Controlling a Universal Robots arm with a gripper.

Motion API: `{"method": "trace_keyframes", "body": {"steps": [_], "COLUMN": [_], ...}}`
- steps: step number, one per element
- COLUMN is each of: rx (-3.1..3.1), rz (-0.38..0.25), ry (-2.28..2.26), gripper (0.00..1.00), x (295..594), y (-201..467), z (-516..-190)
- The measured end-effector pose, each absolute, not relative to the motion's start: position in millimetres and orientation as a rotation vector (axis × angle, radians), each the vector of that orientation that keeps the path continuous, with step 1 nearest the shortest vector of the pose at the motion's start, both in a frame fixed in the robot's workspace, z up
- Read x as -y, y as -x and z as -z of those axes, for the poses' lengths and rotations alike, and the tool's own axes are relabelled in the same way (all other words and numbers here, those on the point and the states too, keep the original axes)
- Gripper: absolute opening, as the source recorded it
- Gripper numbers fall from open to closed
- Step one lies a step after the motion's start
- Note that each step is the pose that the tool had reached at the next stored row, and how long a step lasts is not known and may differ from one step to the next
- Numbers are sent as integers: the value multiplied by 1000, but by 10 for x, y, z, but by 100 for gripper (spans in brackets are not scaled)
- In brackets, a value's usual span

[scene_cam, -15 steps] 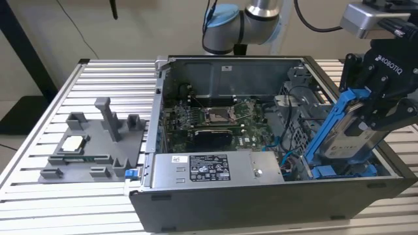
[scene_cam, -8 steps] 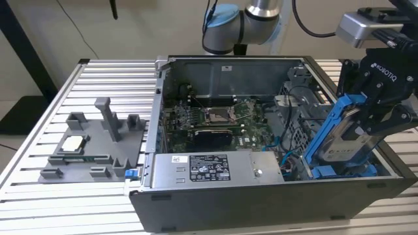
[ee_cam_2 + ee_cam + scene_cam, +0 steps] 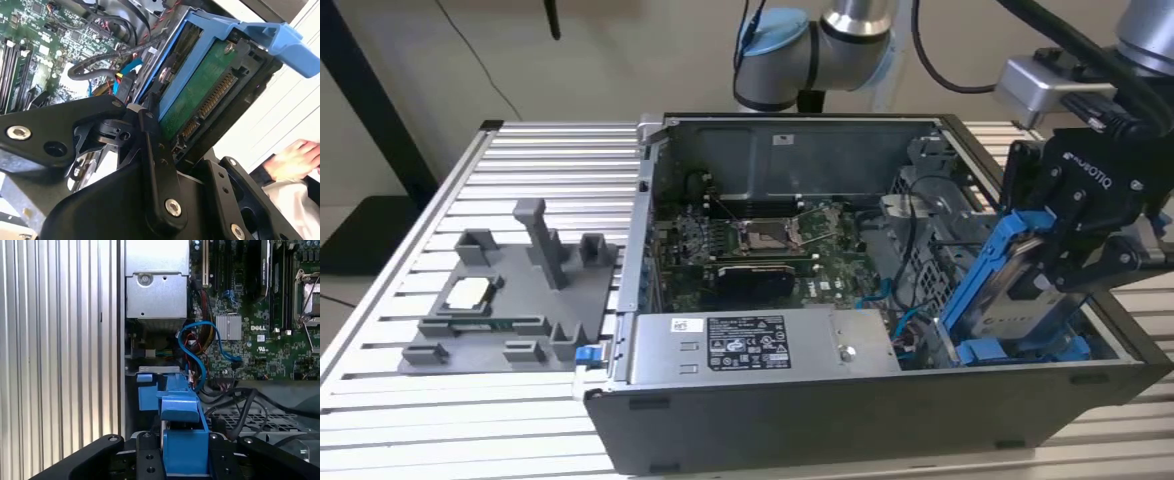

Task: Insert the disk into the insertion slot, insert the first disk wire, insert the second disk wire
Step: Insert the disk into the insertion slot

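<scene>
My gripper (image 3: pixel 1051 268) is shut on the disk (image 3: pixel 1003 285), a drive in a bright blue carrier. It holds the disk tilted steeply over the right end of the open computer case (image 3: pixel 854 410), lower end down inside near the front corner. In the second wrist view the disk (image 3: pixel 200 95) shows its green circuit board and connector between the black fingers (image 3: pixel 155 150). In the first wrist view the blue carrier (image 3: pixel 182 440) sits between my gripper (image 3: pixel 184 460) jaws, beside the perforated metal of the insertion slot (image 3: pixel 260 415). A blue wire (image 3: pixel 200 350) loops just ahead of the disk.
The case lies on a slatted aluminium table (image 3: pixel 400 400). A silver power supply (image 3: pixel 761 345) fills its front, with the motherboard (image 3: pixel 761 240) behind. Black cables (image 3: pixel 100 65) run beside the disk. A grey fixture plate (image 3: pixel 507 300) lies at the exterior view's left. A person's hand (image 3: pixel 295 155) rests outside the case.
</scene>
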State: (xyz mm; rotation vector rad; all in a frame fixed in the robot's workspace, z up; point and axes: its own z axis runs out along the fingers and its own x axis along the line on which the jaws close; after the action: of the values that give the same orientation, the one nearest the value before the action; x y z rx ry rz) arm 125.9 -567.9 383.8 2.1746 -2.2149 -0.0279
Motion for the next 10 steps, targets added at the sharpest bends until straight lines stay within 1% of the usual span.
{"method": "trace_keyframes", "body": {"steps": [6,7,10], "rx": [2215,2215,2215], "rz": [28,28,28], "ry": [-2174,-2175,-2175], "gripper": [34,40,40], "x": [5680,5680,5679], "y": [-1259,-1259,-1259], "z": [-3810,-3811,-3861]}}
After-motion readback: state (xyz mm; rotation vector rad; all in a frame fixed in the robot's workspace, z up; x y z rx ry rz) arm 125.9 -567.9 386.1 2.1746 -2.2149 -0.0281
